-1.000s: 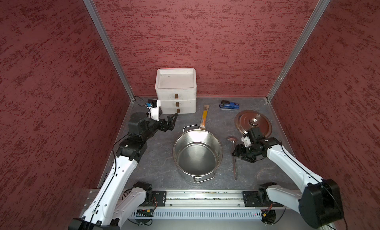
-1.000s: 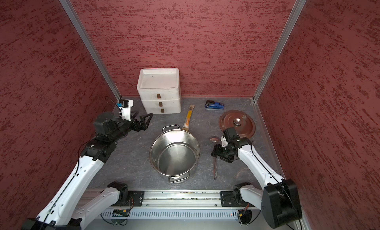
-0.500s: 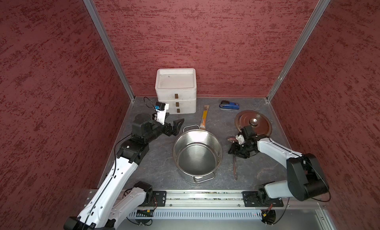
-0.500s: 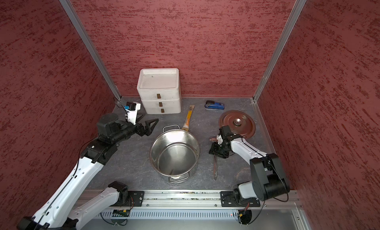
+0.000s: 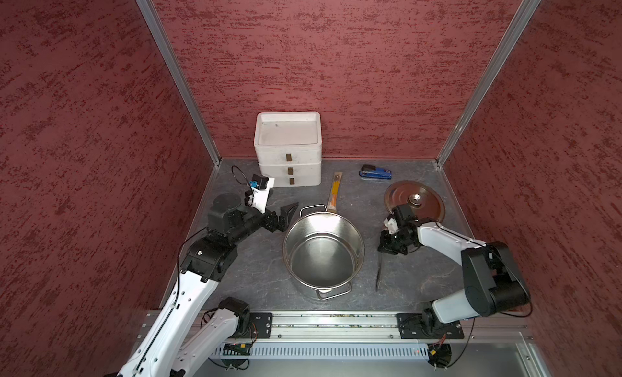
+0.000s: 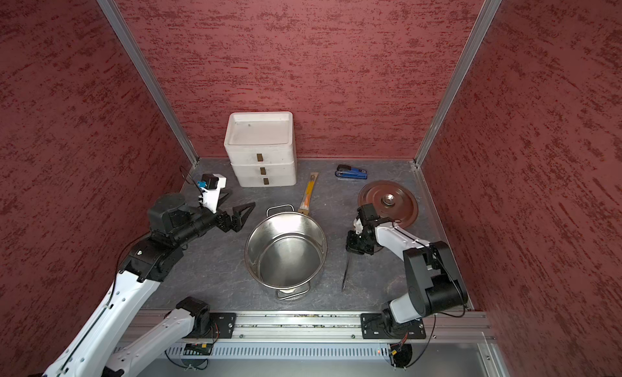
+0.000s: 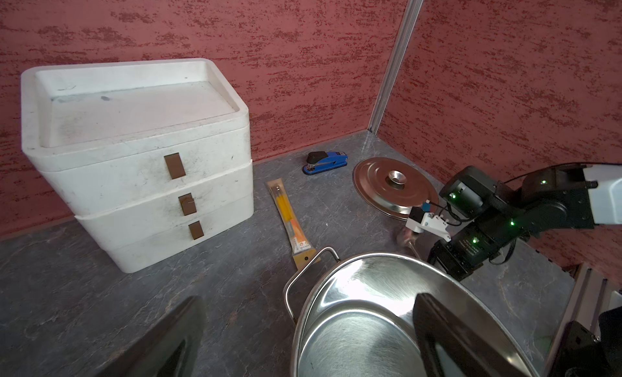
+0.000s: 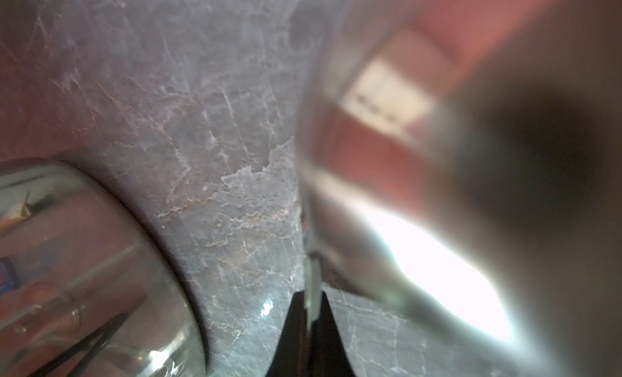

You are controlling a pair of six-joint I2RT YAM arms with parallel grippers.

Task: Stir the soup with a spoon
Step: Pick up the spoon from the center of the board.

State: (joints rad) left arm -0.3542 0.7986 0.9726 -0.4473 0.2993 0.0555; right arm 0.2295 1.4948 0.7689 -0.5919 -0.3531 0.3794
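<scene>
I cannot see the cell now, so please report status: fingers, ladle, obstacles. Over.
Left gripper open by pot rim. Right gripper shut on ladle, beside pot. Pot lid off, lying apart; nothing between ladle and pot.

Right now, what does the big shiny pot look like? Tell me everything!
The pot is round, shiny steel, with two wire loop handles. It stands upright and uncovered on the grey table, and looks empty: no soup shows inside. Nothing grips it; the open left gripper hovers near its far handle, apart from it.
</scene>
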